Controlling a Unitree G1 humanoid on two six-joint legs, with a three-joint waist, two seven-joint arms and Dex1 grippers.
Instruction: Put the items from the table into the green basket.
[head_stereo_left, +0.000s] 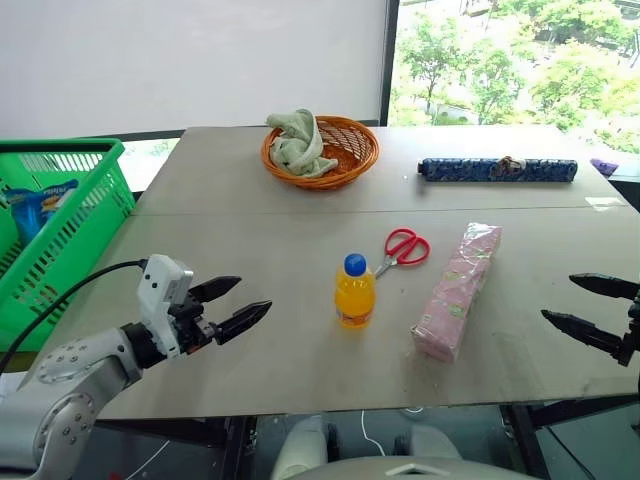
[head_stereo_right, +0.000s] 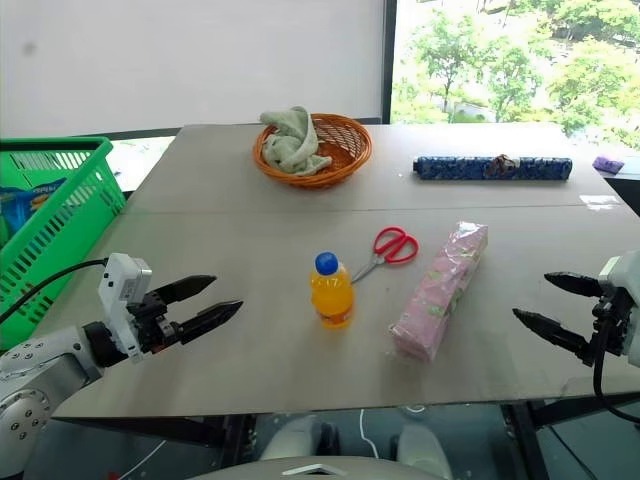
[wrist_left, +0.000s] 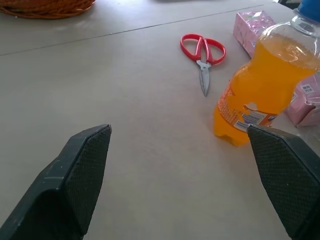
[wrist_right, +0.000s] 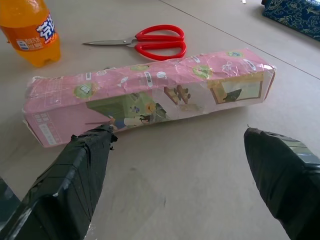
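Note:
An orange drink bottle with a blue cap stands upright near the middle of the table. Red-handled scissors lie just behind it to the right. A long pink wrapped packet lies to the bottle's right. The green basket stands off the table's left edge. My left gripper hovers open over the front left of the table, pointing at the bottle and apart from it. My right gripper hangs open at the front right, facing the pink packet with a gap between.
At the back of the table sits a round orange wicker basket holding a pale green cloth. A long dark blue patterned roll lies at the back right. A blue packet lies inside the green basket.

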